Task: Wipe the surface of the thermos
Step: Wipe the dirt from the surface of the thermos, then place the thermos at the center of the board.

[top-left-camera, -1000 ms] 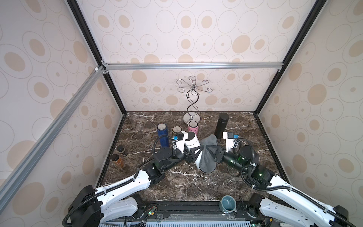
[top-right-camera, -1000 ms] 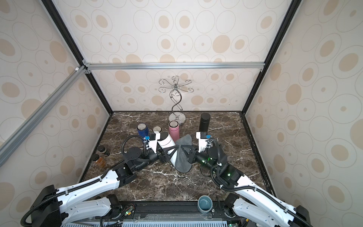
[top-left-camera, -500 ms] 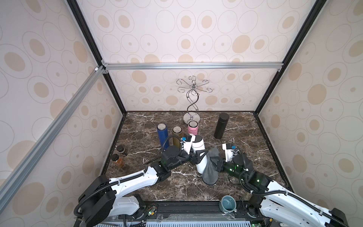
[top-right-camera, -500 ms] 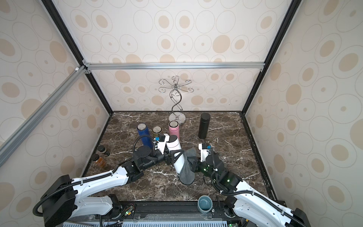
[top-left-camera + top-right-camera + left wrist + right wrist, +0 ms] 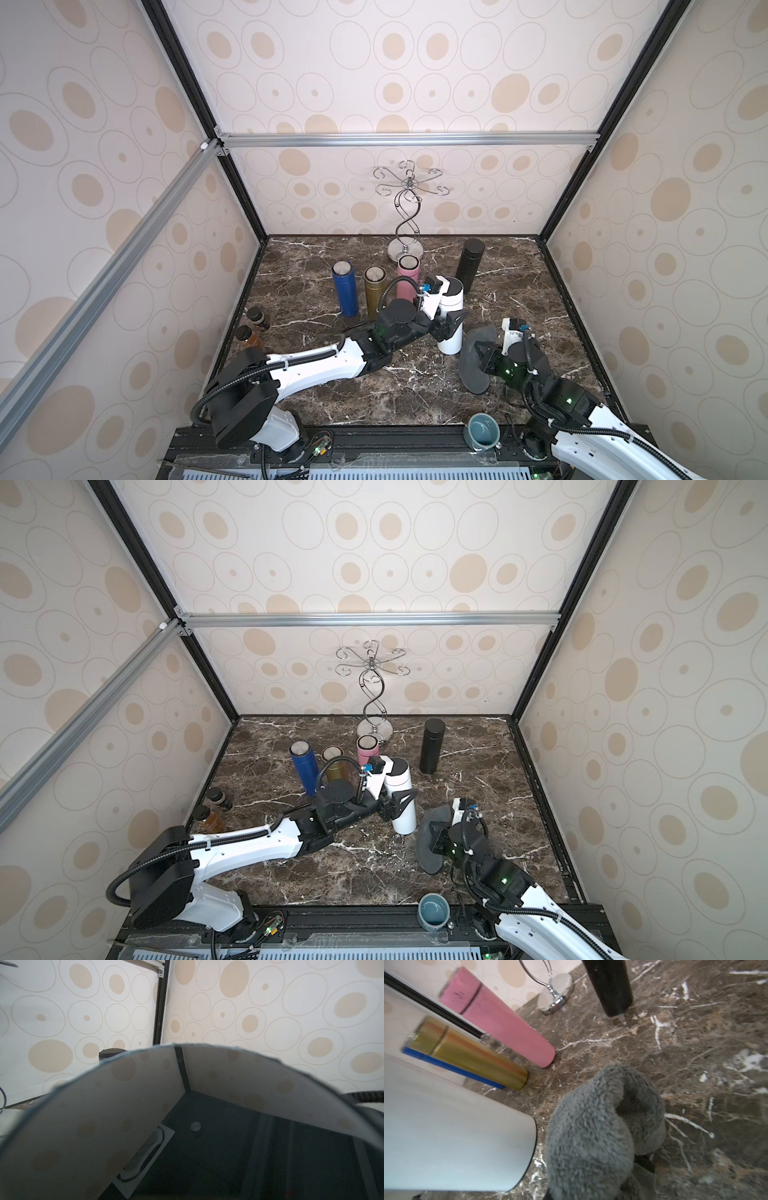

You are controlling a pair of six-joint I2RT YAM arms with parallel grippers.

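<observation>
You have four thermoses on the dark marble counter [image 5: 519,299]: a blue thermos [image 5: 345,291], gold thermos [image 5: 374,291] and pink thermos [image 5: 407,278] in a row left of centre, and a black thermos [image 5: 468,266] far right; the white cylindrical thermos [image 5: 452,297] is held upright above mid-counter, your left fingers [image 5: 455,320] clamped around its middle. Your right fingers [image 5: 485,356] pinch one fluffy grey cloth [image 5: 473,365] just right of it, counter showing between them. Two small amber jars [image 5: 257,319] [image 5: 244,336] stand at the left edge, one teal cup [image 5: 482,432] at the near edge, one chrome hook stand [image 5: 406,216] far back.
</observation>
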